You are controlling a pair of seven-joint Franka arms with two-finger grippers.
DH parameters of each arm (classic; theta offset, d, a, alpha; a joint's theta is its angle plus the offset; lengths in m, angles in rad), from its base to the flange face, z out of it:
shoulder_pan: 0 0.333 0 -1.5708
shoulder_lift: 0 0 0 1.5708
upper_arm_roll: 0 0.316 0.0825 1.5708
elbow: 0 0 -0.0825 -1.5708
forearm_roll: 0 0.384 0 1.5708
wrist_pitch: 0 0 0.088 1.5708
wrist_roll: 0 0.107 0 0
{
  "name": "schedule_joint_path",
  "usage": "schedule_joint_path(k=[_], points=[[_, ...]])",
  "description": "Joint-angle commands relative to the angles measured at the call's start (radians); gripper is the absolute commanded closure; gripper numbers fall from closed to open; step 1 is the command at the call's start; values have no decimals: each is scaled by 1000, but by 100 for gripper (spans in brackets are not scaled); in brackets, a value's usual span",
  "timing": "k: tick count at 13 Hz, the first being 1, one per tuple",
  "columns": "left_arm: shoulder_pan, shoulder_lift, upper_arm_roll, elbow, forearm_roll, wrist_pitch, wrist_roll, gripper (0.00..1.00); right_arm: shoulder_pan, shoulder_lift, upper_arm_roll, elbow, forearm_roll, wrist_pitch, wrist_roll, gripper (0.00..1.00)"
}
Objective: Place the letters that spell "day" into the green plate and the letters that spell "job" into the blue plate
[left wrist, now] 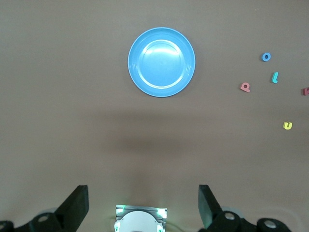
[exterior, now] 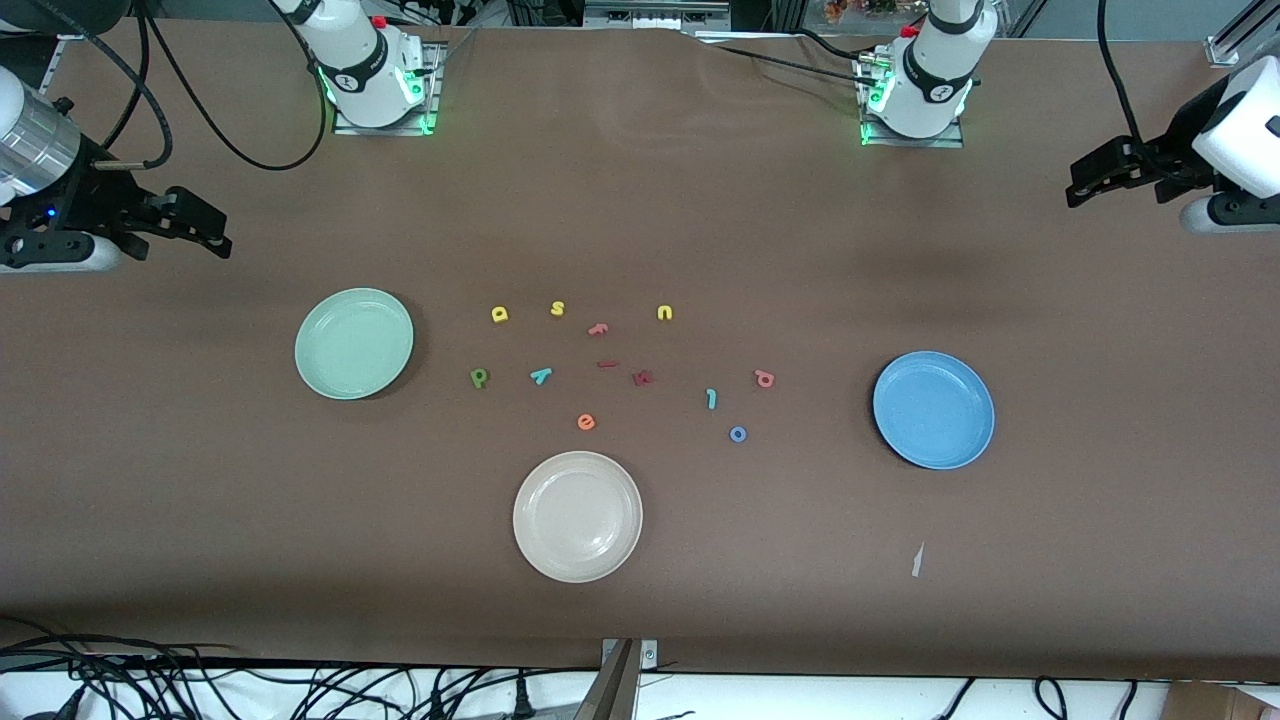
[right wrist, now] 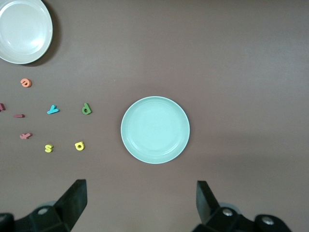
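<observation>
On table, 3 plates [exterior: 578,516], 12 letters [exterior: 586,422], 2 open grippers [exterior: 1085,187]

front: high, facing robots | wrists: downward, each over a plate

foam letters [exterior: 620,370] on table: a, s, u, d, y, e, j, o

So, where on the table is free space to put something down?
Bare cloth lies between the blue plate and the left arm's end, and between the green plate and the right arm's end. Another bare strip runs nearer the front camera, beside the cream plate. It is crowded between green and blue plates, where the foam letters lie scattered.
</observation>
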Motion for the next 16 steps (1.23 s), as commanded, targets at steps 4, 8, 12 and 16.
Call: schedule_joint_path(k=[4,8,12,16], points=[[4,57,6,52,30,22,-11,0,0,-6,3,13,-19,-20,-10,0],[10,75,9,121,30,28,1,0,0,-6,4,15,-19,-22,-12,0],[-4,84,4,119,21,29,4,0,0,-6,7,16,-19,-20,-10,0],[10,91,6,119,35,28,7,0,1,-6,15,16,-20,-20,-7,0]])
